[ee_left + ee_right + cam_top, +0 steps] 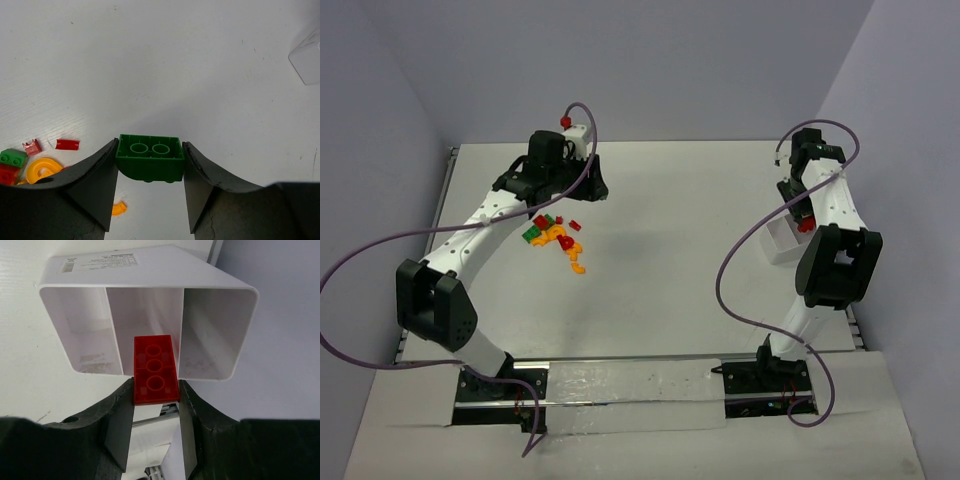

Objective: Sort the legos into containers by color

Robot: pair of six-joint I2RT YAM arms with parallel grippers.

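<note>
Right gripper (156, 390) clamps a red lego (155, 370) at the container (215, 315) mouth, upper frame; left gripper (150, 160) pinches a green lego (150, 156). Next, I reckon: release red inside.

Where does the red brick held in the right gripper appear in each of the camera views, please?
Top external: red brick at far right, mid-height, over the white container.
Left wrist: not in view.
Right wrist: centre, clamped in the right gripper, in front of the container's middle compartment.
Shared landmark: the white container, seen in the top and right wrist views.
</note>
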